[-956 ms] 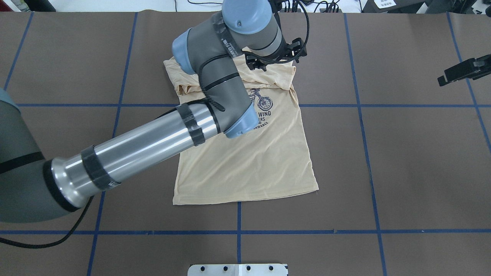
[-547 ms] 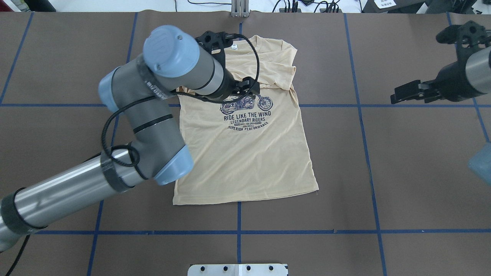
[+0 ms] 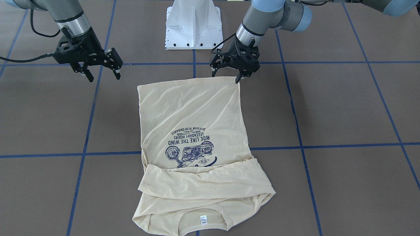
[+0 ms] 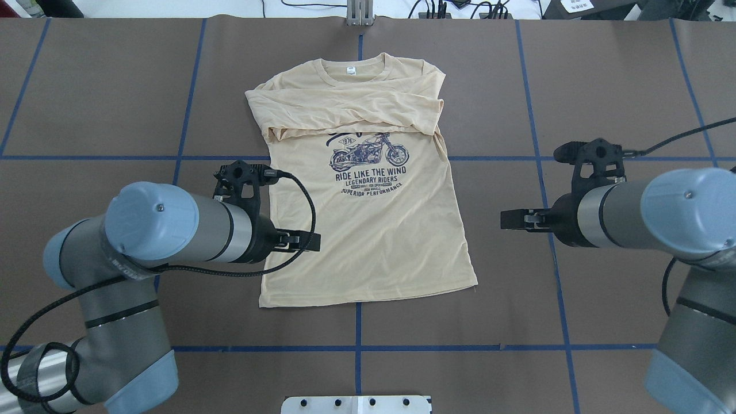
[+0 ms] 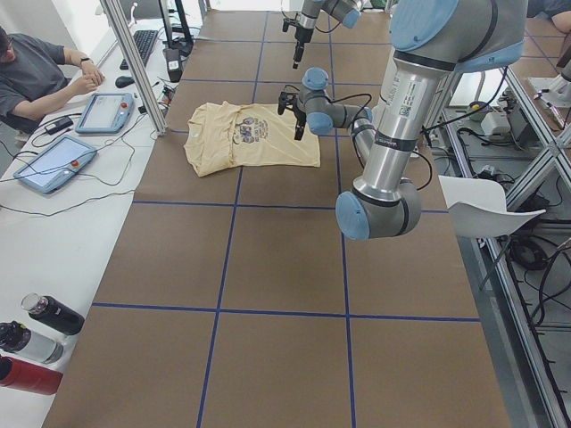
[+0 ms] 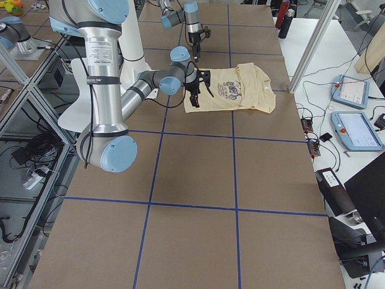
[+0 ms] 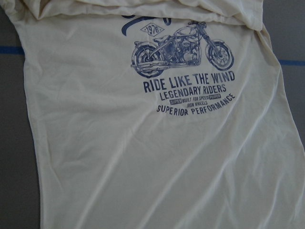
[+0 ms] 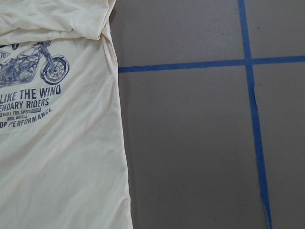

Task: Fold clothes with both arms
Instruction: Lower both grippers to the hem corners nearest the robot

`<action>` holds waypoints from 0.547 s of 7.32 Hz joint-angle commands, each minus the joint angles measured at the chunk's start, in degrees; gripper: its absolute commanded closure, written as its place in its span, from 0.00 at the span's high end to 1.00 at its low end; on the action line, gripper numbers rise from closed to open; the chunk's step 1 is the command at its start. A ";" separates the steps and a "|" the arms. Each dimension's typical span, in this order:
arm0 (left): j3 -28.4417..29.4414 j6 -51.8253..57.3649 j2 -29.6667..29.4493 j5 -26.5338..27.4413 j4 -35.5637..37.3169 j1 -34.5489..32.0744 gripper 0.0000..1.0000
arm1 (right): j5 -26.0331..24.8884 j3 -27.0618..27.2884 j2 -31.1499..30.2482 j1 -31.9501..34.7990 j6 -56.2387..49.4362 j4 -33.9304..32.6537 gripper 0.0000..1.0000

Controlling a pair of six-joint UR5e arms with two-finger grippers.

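Observation:
The cream-yellow T-shirt lies flat, print up, collar and white label at the far side, with the sleeves folded across the chest. My left gripper is open and empty, hovering over the shirt's left side near the hem; in the overhead view it sits over that left edge. My right gripper is open and empty, off the shirt to its right and above the bare table, also seen from overhead. The left wrist view shows the print; the right wrist view shows the shirt's right edge.
Blue tape lines grid the brown table. The white pedestal base stands at the near edge behind the hem. A metal post stands at the far edge. A person, tablets and bottles are beside the table.
My left arm has swung back from the collar area to the shirt's left side near the hem. My right arm has come in from the right edge toward the shirt. The shirt has not moved.

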 commanded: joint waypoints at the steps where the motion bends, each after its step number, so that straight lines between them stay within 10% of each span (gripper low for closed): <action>1: -0.59 -2.46 4.49 4.24 -0.19 4.21 1.00 | -6.30 0.33 -0.04 -6.82 3.56 0.03 1.00; 4: 1.69 -8.44 4.32 4.43 -0.45 6.77 0.92 | -6.49 0.33 -0.04 -6.83 3.56 0.03 1.00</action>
